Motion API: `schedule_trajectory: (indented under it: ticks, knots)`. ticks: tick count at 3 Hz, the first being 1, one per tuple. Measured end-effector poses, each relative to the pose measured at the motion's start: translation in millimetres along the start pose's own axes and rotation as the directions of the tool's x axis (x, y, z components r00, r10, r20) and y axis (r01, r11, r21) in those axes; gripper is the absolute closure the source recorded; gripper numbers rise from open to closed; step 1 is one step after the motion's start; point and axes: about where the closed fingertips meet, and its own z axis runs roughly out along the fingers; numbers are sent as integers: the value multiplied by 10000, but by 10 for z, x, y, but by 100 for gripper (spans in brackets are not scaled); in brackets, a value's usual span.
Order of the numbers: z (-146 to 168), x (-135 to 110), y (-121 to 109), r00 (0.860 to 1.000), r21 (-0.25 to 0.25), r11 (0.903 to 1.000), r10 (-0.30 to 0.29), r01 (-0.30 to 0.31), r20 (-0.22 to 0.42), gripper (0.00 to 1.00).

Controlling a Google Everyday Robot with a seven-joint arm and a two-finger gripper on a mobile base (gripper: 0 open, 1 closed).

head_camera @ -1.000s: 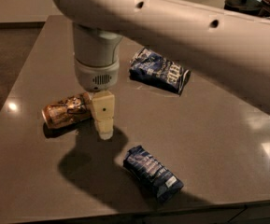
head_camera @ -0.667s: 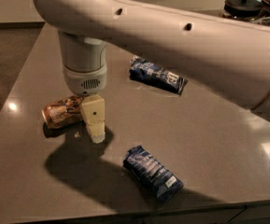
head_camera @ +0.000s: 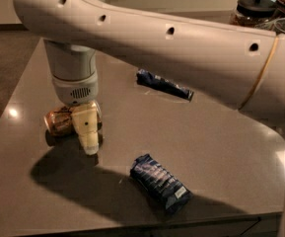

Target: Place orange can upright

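The orange can (head_camera: pixel 59 121) lies on its side on the grey table (head_camera: pixel 216 147), at the left. It is orange-brown with a dark printed pattern, and one end faces left. My gripper (head_camera: pixel 88 141) hangs down from the big white arm (head_camera: pixel 171 43) and stands at the can's right end, down near the table top. It covers that end of the can. I cannot tell whether it touches the can.
A blue snack bag (head_camera: pixel 159 183) lies near the table's front edge. Another blue bag (head_camera: pixel 162 84) lies at the back middle, partly under the arm. Dark-lidded jars (head_camera: pixel 254 9) stand at the back right. The table's left edge is close to the can.
The arm has swung left. The gripper has moved from just right of the can to in front of its right end. The can and bags have not moved.
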Motion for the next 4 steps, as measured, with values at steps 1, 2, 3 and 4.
schedule_trajectory:
  ticks: [1,2,3,4]
  knots:
    - [28,-141,-15,10000,-17,10000,-69,69,5,0]
    - [64,-259,-42,10000,-77,9999,-69,69,-4,0]
    - [104,-359,-64,10000,-138,9999,-13,13,4,16]
    - [86,-415,-94,9998,-226,9997,126,-123,152,48]
